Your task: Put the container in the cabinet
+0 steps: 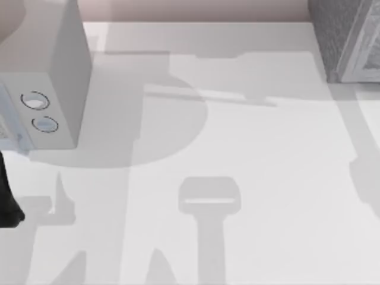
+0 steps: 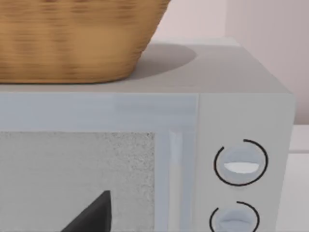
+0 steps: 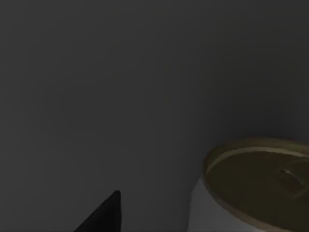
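The right wrist view is dark. In it the container [image 3: 251, 188] stands upright against a dim grey surface, its round gold top facing up and a strip of white body below it. One dark fingertip [image 3: 104, 215] of the right gripper pokes into the picture beside the can and apart from it, so the can sits off to one side of the jaws rather than between them; whether those jaws are wide or narrow I cannot tell.

From above, the cabinet [image 1: 347, 38] sits at the far right corner of the table [image 1: 249, 178], dark speckled side next to its lighter panelled front.

The left arm [image 1: 7, 199] stands at the table's left edge, close to the pale grey box [image 1: 53, 89] with two round knobs (a microwave-like unit). In the left wrist view that box fills the space ahead of the jaws, its upper knob [image 2: 240, 162] off to one side, and a wicker basket [image 2: 72, 38] rests on its roof. One dark fingertip [image 2: 94, 215] shows before the speckled door; the left jaws' spread cannot be told either.
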Motion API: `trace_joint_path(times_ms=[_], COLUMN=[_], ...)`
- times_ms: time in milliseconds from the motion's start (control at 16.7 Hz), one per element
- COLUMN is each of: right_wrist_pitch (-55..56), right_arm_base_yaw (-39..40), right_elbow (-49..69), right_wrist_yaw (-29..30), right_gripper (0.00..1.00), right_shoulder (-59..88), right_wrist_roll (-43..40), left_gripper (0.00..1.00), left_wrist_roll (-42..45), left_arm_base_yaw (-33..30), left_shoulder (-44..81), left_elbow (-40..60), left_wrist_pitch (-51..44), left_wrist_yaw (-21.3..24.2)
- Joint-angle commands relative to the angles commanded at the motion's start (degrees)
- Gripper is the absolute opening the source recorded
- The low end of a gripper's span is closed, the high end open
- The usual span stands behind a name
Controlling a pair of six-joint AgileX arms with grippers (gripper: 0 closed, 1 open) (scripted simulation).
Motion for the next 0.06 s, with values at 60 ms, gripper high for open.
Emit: trace_joint_path(times_ms=[60], right_wrist_pitch=[0.0], right_arm_base_yaw=[0.0], right_elbow=[0.0], right_wrist_yaw=[0.0], right_gripper=[1.0], right_shoulder=[0.0], right_wrist_roll=[0.0], left_gripper=[1.0], left_wrist_roll=[0.0], left_arm_base_yaw=[0.0], left_shoulder=[0.0], left_elbow=[0.0], left_wrist_pitch=[0.0], left_wrist_yaw=[0.0])
